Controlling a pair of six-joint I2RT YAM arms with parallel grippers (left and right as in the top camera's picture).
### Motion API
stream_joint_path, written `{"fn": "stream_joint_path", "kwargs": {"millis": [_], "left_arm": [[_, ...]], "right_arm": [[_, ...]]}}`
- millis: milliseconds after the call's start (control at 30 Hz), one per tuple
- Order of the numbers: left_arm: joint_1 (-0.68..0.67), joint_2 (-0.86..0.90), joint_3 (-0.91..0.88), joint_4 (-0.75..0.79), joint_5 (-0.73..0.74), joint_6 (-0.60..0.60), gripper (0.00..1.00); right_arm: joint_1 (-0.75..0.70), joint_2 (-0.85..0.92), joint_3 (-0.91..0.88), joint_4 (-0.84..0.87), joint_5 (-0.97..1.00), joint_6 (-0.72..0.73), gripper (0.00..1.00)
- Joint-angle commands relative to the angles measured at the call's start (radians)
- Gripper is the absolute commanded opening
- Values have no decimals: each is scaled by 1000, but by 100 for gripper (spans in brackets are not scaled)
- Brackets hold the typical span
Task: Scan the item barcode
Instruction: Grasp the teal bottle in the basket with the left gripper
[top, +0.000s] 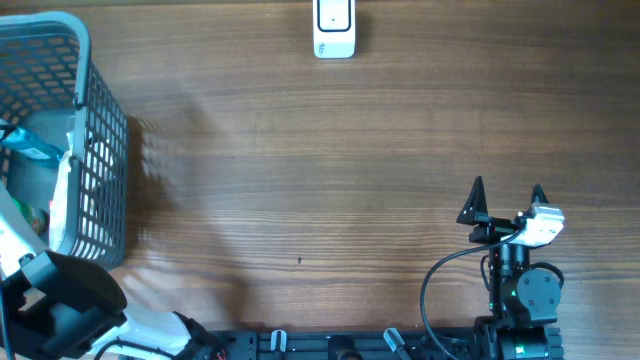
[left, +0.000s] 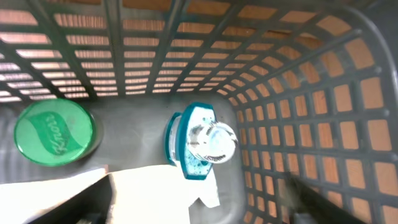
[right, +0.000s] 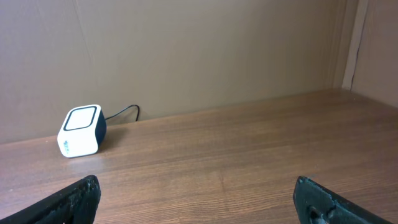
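Hard to see first: L gripper (left: 198, 184) isn't in the overhead. The L arm (top: 60, 300) shows, cut off at the bottom-left corner, just beside the basket (top: 100, 150). In L wrist view its fingers (left: 93, 202) are dark blurs at the two bottom corners, spread wide, nothing pinched. The whole view is soft. A white pack (left: 158, 190) lies between the fingers, cut off by the bottom edge. Can't tell what it is, or whether it touches the left-hand finger.

Items rel. to L gripper: all are on the basket floor, ahead of the tips. A teal bottle (left: 199, 143) w/ white cap sits straight ahead, just past the pack. It's touching or overlapping the pack, can't tell which. A green tub (left: 55, 132) sits ahead and off to the left, apart from the bottle. Mesh wall is close ahead and on the right. Labels are too blurred to read, bar the tub lid's logo.

R gripper (top: 508, 190) has fingers spread wide w/ nothing between, over bare table (top: 300, 180), well apart from the basket. Scanner (right: 81, 132) stands far ahead of it and to its left, upright by the back wall, w/ a cable (right: 121, 113) trailing behind. In the overhead the scanner's top is cut off by the frame edge. It's well apart from both grippers and all items.
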Motion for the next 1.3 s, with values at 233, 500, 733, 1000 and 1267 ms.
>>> {"fn": "stream_joint_path", "kwargs": {"millis": [233,500,733,1000,1267], "left_arm": [[36,44,12,54,-1,-3,98],[42,174,12,61,45,-7,100],[41,219,12,89,111,-29,100],[41,219,12,124,111,-29,68],[41,241,12,140,112,-29,64]], "right_arm": [[-3,-3,-1,5,-16,-18,100],[-3,-3,-1,5,-16,-18,100],[-3,-3,-1,5,-16,-18,100],[-3,-3,-1,5,-16,-18,100],[-3,-3,-1,5,-16,-17,100]]}}
